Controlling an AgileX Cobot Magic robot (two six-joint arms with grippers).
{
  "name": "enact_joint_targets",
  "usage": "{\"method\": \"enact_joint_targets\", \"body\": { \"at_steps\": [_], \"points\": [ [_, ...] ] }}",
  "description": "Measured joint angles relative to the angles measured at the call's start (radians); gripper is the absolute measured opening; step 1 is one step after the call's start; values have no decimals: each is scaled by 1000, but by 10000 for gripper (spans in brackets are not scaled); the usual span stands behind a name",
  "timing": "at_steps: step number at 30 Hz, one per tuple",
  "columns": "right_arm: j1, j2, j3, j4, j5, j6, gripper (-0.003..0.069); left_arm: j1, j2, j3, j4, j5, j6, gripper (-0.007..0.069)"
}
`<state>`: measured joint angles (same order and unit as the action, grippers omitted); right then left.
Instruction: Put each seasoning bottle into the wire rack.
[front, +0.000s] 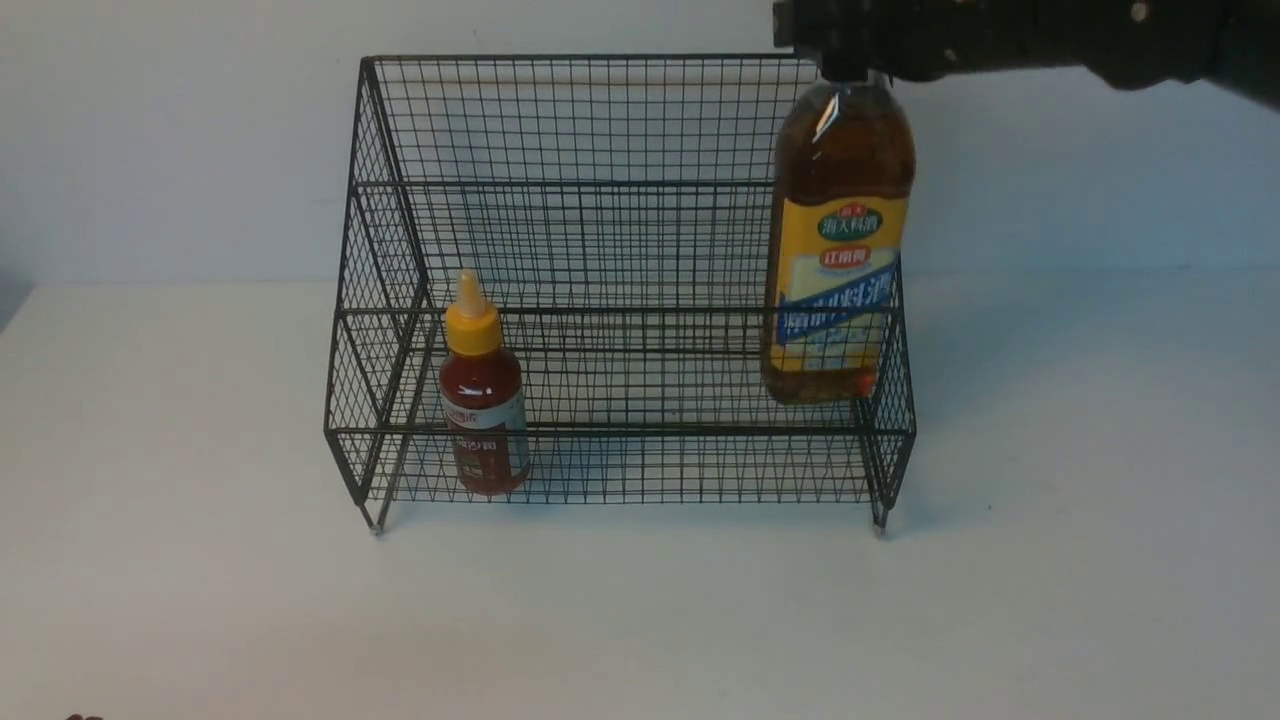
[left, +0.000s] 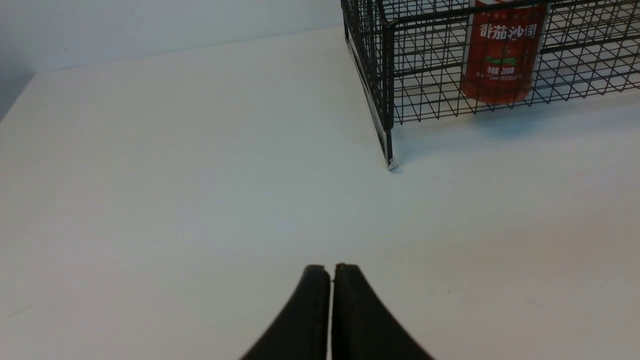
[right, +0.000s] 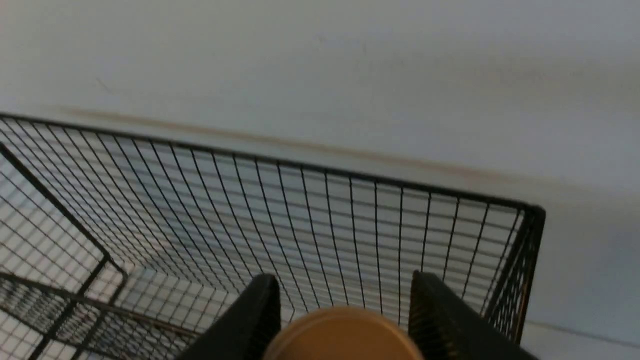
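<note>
The black wire rack (front: 620, 180) stands mid-table. The red sauce bottle (front: 485, 410) with yellow nozzle cap stands upright in the rack's lower tier at the left end; its lower body also shows in the left wrist view (left: 500, 60). My right gripper (front: 845, 55) is shut on the neck of the tall amber bottle (front: 840, 250) and holds it upright at the rack's right end, with its base hanging above the lower tier. In the right wrist view the tan cap (right: 345, 335) sits between the fingers of the right gripper (right: 345, 287). My left gripper (left: 330, 267) is shut and empty over bare table, short of the rack's front left foot (left: 391, 162).
The rack (right: 350, 225) stands close to the back wall (front: 150, 130). White tabletop (front: 640, 620) stretches in front of it and to both sides.
</note>
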<state>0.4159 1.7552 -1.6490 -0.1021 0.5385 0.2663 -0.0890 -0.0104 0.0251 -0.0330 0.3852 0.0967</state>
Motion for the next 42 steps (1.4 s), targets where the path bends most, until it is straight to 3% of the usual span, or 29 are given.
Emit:
{"method": "enact_joint_targets", "body": {
  "at_steps": [14, 17, 21, 29, 32, 35, 39, 41, 42],
  "points": [
    [15, 0, -1, 59, 73, -49, 316, 0, 0, 0, 0, 0, 0, -5],
    [15, -7, -10, 95, 61, -52, 366, 0, 0, 0, 0, 0, 0, -5],
    [18, -53, -25, 102, 32, -76, 485, 0, 0, 0, 0, 0, 0, -5],
    [18, -156, -26, 102, 109, -115, 513, 0, 0, 0, 0, 0, 0, -5],
    [18, -230, -26, 85, 151, -125, 472, 0, 0, 0, 0, 0, 0, -5],
    [18, -328, -26, 52, 195, -131, 382, 0, 0, 0, 0, 0, 0, -5],
    [18, -522, -28, -9, 310, -124, 120, 0, 0, 0, 0, 0, 0, -5],
    [18, -601, -9, -27, 328, -116, 28, 0, 0, 0, 0, 0, 0, -5],
    [18, -626, 5, -29, 328, -116, 16, 0, 0, 0, 0, 0, 0, -5]
  ]
}}
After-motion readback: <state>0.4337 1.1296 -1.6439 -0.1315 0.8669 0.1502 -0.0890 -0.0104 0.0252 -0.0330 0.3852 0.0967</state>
